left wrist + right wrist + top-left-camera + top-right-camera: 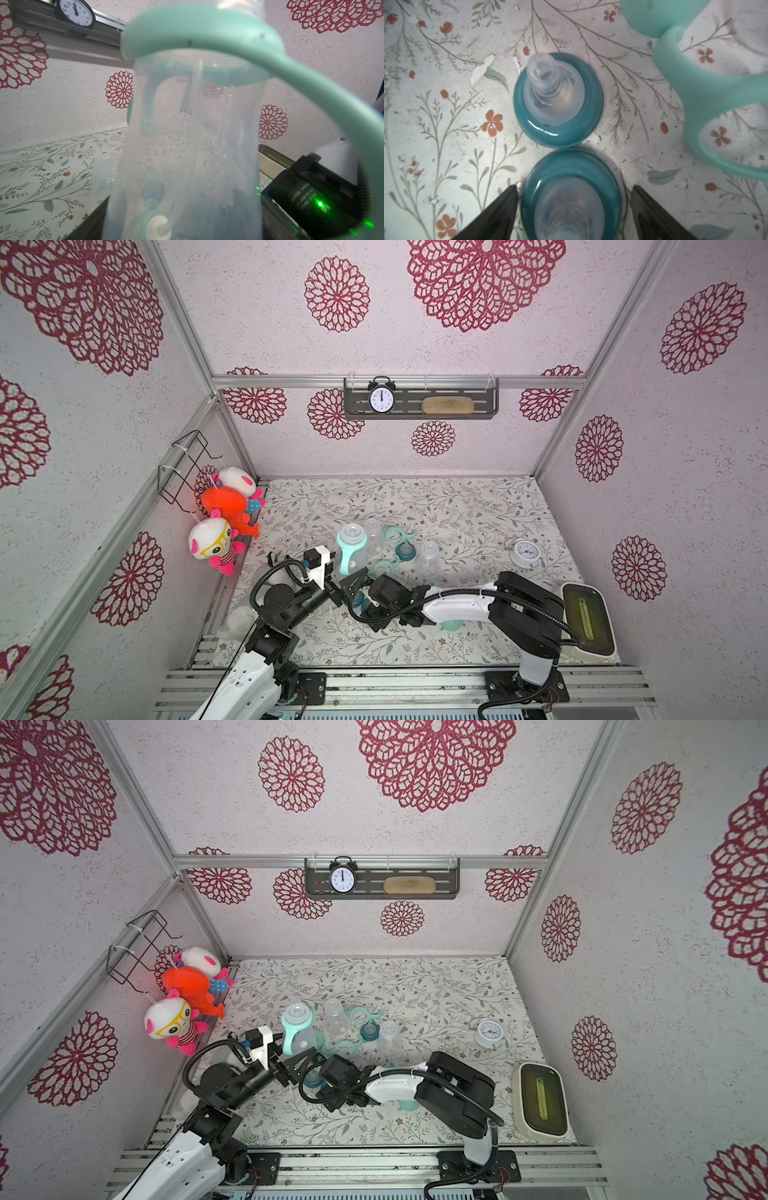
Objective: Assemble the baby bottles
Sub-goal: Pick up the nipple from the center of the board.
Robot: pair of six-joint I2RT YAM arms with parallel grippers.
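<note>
Holding check, left side: the left tool (341, 572) is closed on the lower body of the clear plastic bottle with the mint two-handled ring (351, 549). The bottle stands upright at left-centre of the floral-patterned table (457, 506). I cannot tell whether its base rests on the table or is lifted.

- Judgement: the low grip leaves the open neck and threads free, and the upright pose lets a collar come down from above.
- The right tool (574, 187) points down with its jaws wide, straddling the nearer dark teal nipple collar (571, 197). One finger (500, 212) is almost at the rim and the other has a clear gap, so nothing is gripped yet.
- The collar sits teat-up on the table, so its threaded side faces down, ready to be carried over as it is.
- A second dark teal nipple collar (558, 99) stands just beside it, apparently touching. Closing the jaws may nudge it.
- Two bare clear plastic bottles (372, 535) (429, 558) stand behind with no rings on them.
- The loose mint handle rings (399, 536) lie between these two bottles.
- A mint dome cap (451, 624) shows partly under the right arm.

Status: first bottle ringed, with collar and cap pending. The other two bottles are not started.
</note>
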